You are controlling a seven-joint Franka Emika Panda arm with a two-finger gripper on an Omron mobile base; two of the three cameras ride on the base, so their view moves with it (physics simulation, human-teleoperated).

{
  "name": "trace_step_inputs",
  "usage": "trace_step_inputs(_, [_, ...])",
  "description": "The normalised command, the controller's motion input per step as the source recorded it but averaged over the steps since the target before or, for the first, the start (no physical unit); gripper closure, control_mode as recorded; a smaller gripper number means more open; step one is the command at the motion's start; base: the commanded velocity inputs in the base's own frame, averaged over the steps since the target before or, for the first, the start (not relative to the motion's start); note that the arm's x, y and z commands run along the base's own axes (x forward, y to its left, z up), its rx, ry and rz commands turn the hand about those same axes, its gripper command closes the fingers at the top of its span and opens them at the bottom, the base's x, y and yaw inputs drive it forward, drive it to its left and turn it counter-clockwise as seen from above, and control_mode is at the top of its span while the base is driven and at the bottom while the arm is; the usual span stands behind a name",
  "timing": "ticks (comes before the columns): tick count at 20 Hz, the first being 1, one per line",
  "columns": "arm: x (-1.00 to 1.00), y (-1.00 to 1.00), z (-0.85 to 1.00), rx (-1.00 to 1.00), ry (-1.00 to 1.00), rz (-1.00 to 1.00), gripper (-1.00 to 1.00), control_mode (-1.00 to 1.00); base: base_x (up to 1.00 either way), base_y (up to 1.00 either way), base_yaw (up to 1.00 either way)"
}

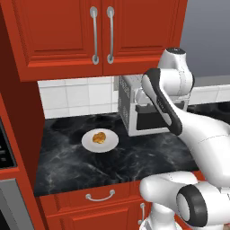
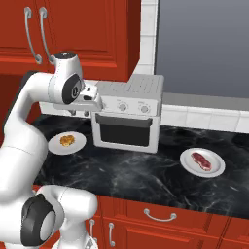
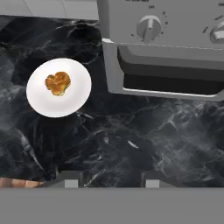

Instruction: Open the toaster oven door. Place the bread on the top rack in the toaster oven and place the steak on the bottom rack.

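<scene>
**Oven door shut, food on its plates, hand hanging above the counter**

The toaster oven (image 2: pixel 127 115) stands on the black marble counter (image 2: pixel 146 170) against the tiled wall, under the red cupboards. Its door (image 2: pixel 124 130), a pale frame around dark glass, is closed against the front of the box, so the racks behind the glass cannot be made out. Round knobs sit in a row on the strip above the door.

The bread (image 1: pixel 99 137), a small golden-brown roll, lies near the middle of a round white plate (image 1: pixel 109 144) on the counter to the left of the oven, apart from it. In the hand view the same roll (image 3: pixel 57 83) sits on its plate just left of the oven's lower left corner. The steak (image 2: pixel 202 160), a red-pink slab with pale streaks, rests on a second white plate (image 2: pixel 216 170) on the counter to the right of the oven, well apart from the bread.

The white arm bends up and over from the base, and its hand hangs in front of the oven's upper left corner. The gripper (image 3: pixel 113 178) points down at bare marble between the bread plate and the oven door. Its two dark fingertips (image 3: pixel 70 178) show at the bottom of the hand view with nothing between them; the jaws stand open and grasp nothing.
</scene>
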Motion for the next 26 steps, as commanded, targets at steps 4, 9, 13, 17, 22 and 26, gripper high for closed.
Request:
trace_step_inputs(4, [-0.06,-0.28,-0.08,0.04,0.0,-0.09,-1.0,-1.0,0.0,0.0,0.0])
trace_step_inputs(9, [-0.22,-0.74,-0.58,0.3,-0.04,-0.4,-1.0,-1.0,0.0,0.0,0.0])
trace_step_inputs(13, [-0.01,-0.6,-0.36,0.54,-0.3,-0.41,-1.0,-1.0,0.0,0.0,0.0])
trace_step_inputs(17, [0.01,-0.71,-0.46,0.67,-0.26,-0.35,-1.0,-1.0,0.0,0.0,0.0])
trace_step_inputs(22, [0.24,-0.33,-0.39,0.46,-0.34,-0.22,-1.0,-1.0,0.0,0.0,0.0])
trace_step_inputs(26, [0.5,-0.01,-0.07,0.42,-0.36,-0.01,-1.0,-1.0,0.0,0.0,0.0])
